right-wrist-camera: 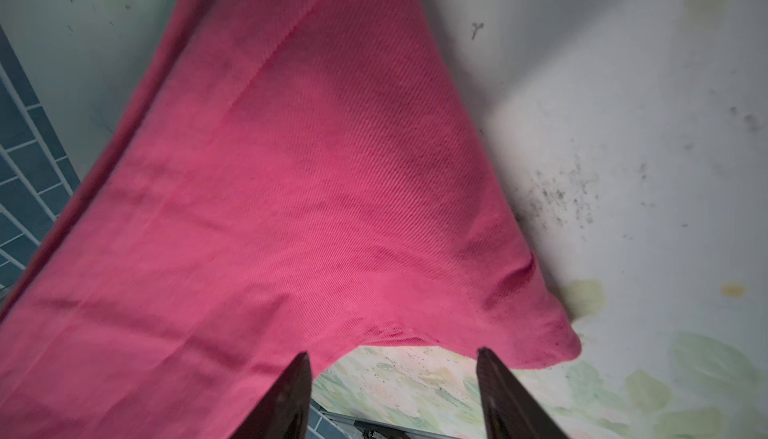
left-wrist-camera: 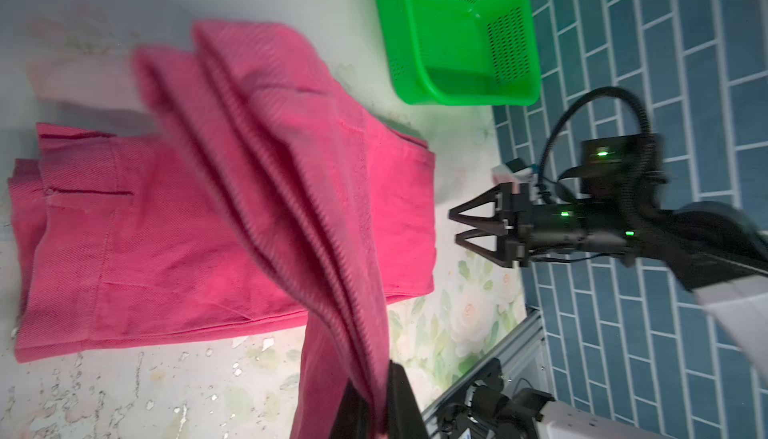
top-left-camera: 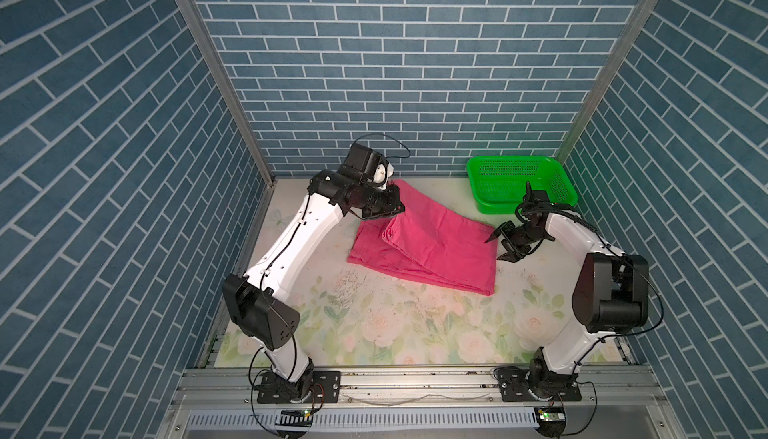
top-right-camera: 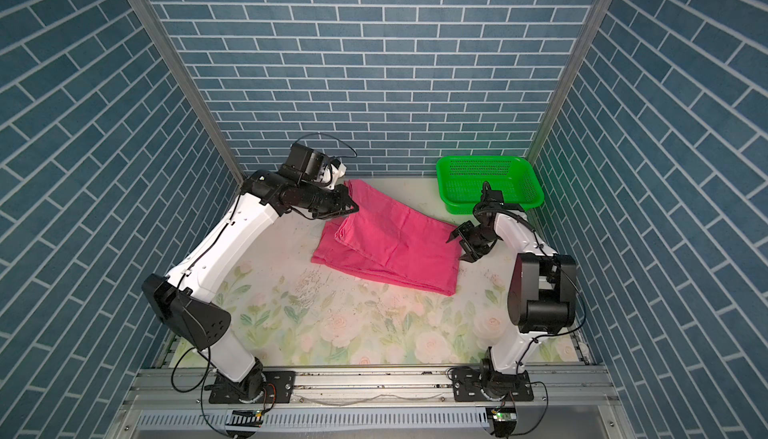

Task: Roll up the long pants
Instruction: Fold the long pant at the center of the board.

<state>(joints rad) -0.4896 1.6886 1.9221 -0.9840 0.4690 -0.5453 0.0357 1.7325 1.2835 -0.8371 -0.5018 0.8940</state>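
The long pants (top-left-camera: 424,246) (top-right-camera: 390,241) are bright magenta-pink and lie folded in layers across the floral table in both top views. My left gripper (top-left-camera: 395,205) (top-right-camera: 351,207) is at their far left end. In the left wrist view it (left-wrist-camera: 374,399) is shut on a bunched edge of the pants (left-wrist-camera: 257,192), which rises taut from the pile. My right gripper (top-left-camera: 496,248) (top-right-camera: 455,248) (left-wrist-camera: 455,225) stands open at the pants' right edge. In the right wrist view only table shows between its fingers (right-wrist-camera: 392,358), just short of the cloth (right-wrist-camera: 311,192).
A green mesh basket (top-left-camera: 515,160) (top-right-camera: 486,158) (left-wrist-camera: 457,42) stands at the back right corner, just behind the right arm. Blue brick walls close in the table (top-left-camera: 374,316) on three sides. An aluminium rail runs along the front edge.
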